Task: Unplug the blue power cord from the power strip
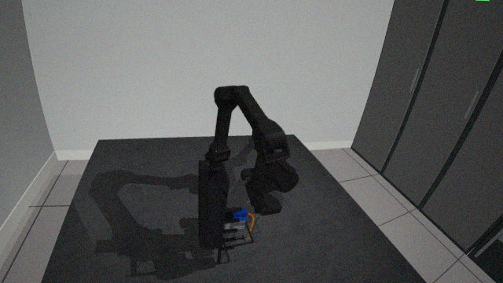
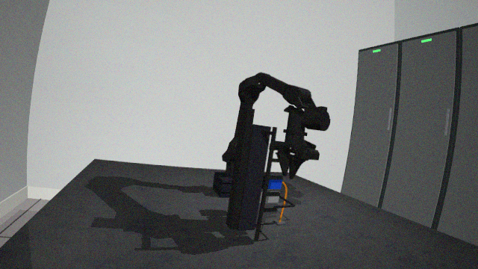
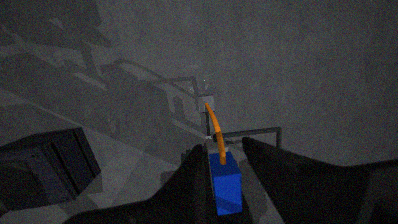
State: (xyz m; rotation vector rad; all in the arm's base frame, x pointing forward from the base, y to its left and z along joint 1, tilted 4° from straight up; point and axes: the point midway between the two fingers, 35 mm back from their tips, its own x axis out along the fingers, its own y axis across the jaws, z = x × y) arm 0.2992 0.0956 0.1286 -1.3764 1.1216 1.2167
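The arm bends over from its base and points its gripper down at the blue plug, which sits at the top of the power strip beside a tall dark panel standing on the dark surface. In the exterior view the fingertips hang just above the plug, apart from it. The wrist view looks down between the two dark fingers: the plug lies in the gap between them, with the left finger's edge close against its side and a visible gap on the right, so the gripper is partly open and grips nothing. An orange cord rises from the plug's far end and curves away toward a thin dark frame around the strip; in the top view the cord loops down along the strip's right side. The plug is seated in the strip, not pulled out. Grey cabinets stand along the wall to the right, well apart from the arm.
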